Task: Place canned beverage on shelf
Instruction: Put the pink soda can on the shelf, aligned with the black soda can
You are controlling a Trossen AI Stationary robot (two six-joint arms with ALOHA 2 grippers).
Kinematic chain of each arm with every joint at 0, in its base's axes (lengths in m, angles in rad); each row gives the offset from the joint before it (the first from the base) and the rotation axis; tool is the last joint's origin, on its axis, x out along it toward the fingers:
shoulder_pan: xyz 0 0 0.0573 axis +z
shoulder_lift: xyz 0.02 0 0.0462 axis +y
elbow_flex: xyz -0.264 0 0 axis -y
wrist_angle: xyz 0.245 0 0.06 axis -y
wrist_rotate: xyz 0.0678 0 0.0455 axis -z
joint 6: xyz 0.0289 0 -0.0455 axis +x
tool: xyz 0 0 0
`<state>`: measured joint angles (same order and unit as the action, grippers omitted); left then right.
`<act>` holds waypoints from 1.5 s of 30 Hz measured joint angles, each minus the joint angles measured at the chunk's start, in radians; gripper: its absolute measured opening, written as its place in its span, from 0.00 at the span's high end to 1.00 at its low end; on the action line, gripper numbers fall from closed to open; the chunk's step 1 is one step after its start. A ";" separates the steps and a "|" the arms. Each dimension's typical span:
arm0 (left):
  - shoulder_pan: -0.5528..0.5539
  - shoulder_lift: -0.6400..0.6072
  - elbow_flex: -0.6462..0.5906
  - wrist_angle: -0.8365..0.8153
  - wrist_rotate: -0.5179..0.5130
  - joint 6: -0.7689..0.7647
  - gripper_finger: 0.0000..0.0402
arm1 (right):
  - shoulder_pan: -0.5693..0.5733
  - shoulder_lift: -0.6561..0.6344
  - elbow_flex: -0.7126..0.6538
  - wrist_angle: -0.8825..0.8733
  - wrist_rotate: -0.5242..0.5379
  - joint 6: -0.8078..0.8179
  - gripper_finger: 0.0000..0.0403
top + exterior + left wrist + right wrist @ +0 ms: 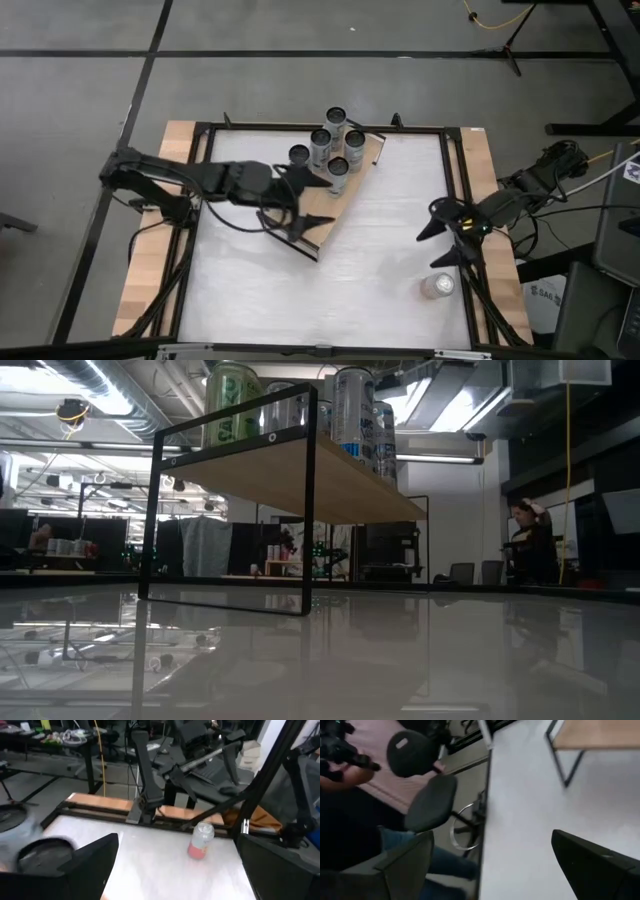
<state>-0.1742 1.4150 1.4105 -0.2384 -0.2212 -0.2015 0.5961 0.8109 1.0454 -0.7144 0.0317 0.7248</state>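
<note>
1. My left gripper (300, 205) hangs over the shelf (345, 195) at centre-left of the high view, fingers spread apart, holding nothing.
2. My right gripper (440, 240) sits at the right of that view, near the table's (370, 270) edge, fingers also apart and empty.
3. The shelf lies angled at upper centre, carrying five cans (332, 148) clustered on its far end.
4. One more can (437, 286) stands alone on the white table at lower right, just below my right gripper, untouched.
5. In the low view, a person (530, 540) stands at far right.
</note>
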 joint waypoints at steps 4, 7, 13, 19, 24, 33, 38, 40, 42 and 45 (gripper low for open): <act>-0.020 0.080 0.000 0.108 -0.006 -0.002 0.00 | 0.000 0.033 0.000 0.009 -0.082 0.055 0.03; -0.035 0.135 -0.001 0.198 -0.007 -0.002 0.00 | 0.000 0.064 0.000 0.000 -0.159 0.065 0.03; -0.054 0.224 -0.001 0.365 -0.019 -0.002 0.00 | 0.000 0.121 0.000 -0.064 -0.253 0.068 0.03; -0.064 0.261 -0.001 0.426 -0.089 -0.002 0.00 | 0.005 0.150 0.000 -0.189 -0.316 0.116 0.03; -0.068 0.262 -0.001 0.430 -0.112 -0.002 0.00 | 0.110 0.161 0.000 -0.234 -0.276 0.163 0.03; -0.068 0.262 -0.001 0.435 -0.113 0.001 0.00 | 0.327 0.259 0.000 -0.306 -0.052 0.295 0.03; -0.068 0.262 -0.001 0.435 -0.115 0.001 0.00 | 0.382 0.335 0.000 -0.368 -0.043 0.346 0.03; -0.069 0.262 -0.001 0.435 -0.122 0.000 0.00 | 0.399 0.365 0.000 -0.369 -0.041 0.347 0.03; -0.068 0.262 -0.001 0.435 -0.135 0.000 0.00 | 0.409 0.391 0.000 -0.370 -0.036 0.346 0.03; -0.068 0.262 -0.001 0.435 -0.137 0.000 0.00 | 0.409 0.430 0.000 -0.386 -0.031 0.345 0.03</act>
<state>-0.2424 1.6768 1.4097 0.1967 -0.3580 -0.2012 1.0050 1.2411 1.0455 -1.1000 0.0004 1.0695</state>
